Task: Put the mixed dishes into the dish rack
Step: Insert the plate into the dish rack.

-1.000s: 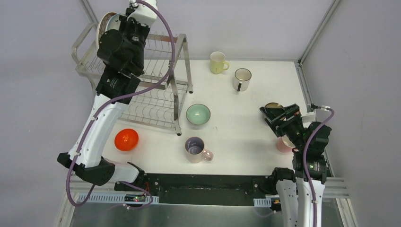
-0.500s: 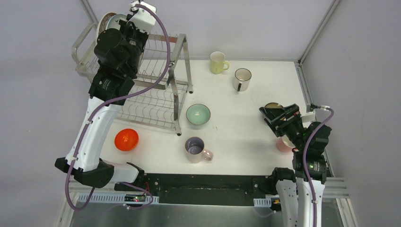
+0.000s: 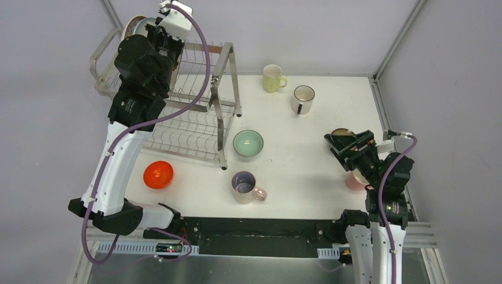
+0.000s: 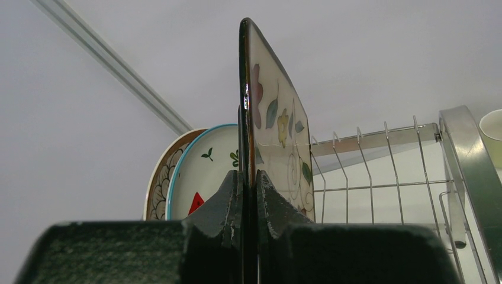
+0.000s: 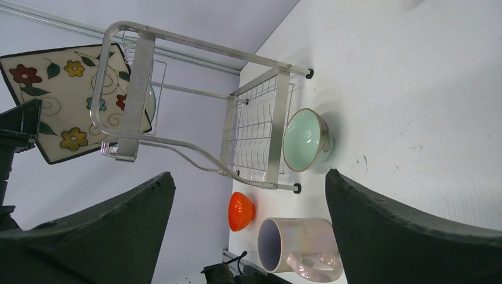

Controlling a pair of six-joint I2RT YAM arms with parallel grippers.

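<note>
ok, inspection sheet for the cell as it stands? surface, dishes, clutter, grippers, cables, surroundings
Surface: white table, a few small specks.
Job's things: dish rack at far left, two round plates upright in it. Flowered square plate held on edge beside them; cannot tell if it is seated. On the table: mint bowl, orange bowl, lilac mug, yellow mug, white mug. Pink mug mostly hidden under the right arm.
Clutter: nothing seen.
Grippers: left gripper shut on the square plate's edge; right gripper open, holding nothing.
Cables: purple cable loops above the rack; a second runs along the right arm.
Surroundings: grey walls, metal frame rails.
</note>
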